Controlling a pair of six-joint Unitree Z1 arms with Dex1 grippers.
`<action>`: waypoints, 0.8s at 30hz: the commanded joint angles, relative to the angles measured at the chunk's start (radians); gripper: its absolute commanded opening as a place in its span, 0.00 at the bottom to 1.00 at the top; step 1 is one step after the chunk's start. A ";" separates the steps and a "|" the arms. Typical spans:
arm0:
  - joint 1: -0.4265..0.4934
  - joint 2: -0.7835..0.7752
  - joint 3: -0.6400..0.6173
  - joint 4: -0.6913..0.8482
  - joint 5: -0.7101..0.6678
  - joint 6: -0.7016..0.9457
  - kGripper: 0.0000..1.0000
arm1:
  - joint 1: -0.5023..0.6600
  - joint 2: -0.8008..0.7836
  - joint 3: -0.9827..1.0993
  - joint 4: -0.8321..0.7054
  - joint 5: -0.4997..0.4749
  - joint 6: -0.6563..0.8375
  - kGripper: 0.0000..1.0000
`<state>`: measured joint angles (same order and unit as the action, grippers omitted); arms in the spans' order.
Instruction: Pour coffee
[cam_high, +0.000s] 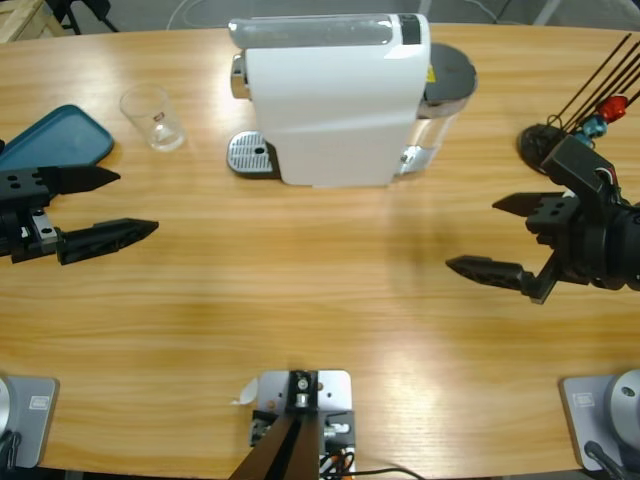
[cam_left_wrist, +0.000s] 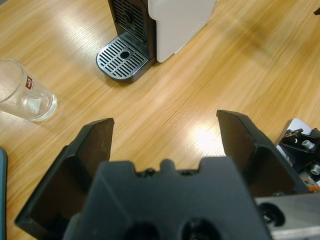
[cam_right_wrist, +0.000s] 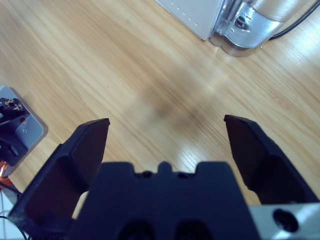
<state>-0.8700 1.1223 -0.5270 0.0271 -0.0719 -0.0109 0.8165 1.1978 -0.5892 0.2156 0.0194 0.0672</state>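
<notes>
Both grippers are held low over the bare table (cam_high: 320, 300), left gripper (cam_high: 115, 205) and right gripper (cam_high: 495, 235) spread apart, nothing grasped. Glass (cam_high: 153, 118) is placed beside the coffee machine (cam_high: 330, 95).

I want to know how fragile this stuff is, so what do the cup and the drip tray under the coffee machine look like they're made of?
The cup looks like clear glass or hard plastic: the wood shows through it. The drip tray looks like shiny metal, perhaps chromed plastic: a silver perforated grid with a dark rim.

Matte black tapered fingers (cam_high: 105, 233).
</notes>
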 joint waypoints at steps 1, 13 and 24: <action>-0.012 0.024 0.032 -0.012 -0.002 -0.006 0.89 | 0.007 0.029 0.000 0.011 0.005 -0.009 1.00; -0.012 0.018 0.032 -0.012 0.003 -0.006 0.89 | 0.007 0.039 -0.001 0.011 0.007 -0.009 1.00; -0.012 -0.162 -0.195 0.276 0.063 -0.184 0.89 | 0.007 0.036 -0.001 0.010 0.013 -0.009 1.00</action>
<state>-0.8700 1.1153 -0.5294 0.0312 -0.0287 -0.0674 0.8165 1.2028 -0.5892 0.2156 0.0194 0.0672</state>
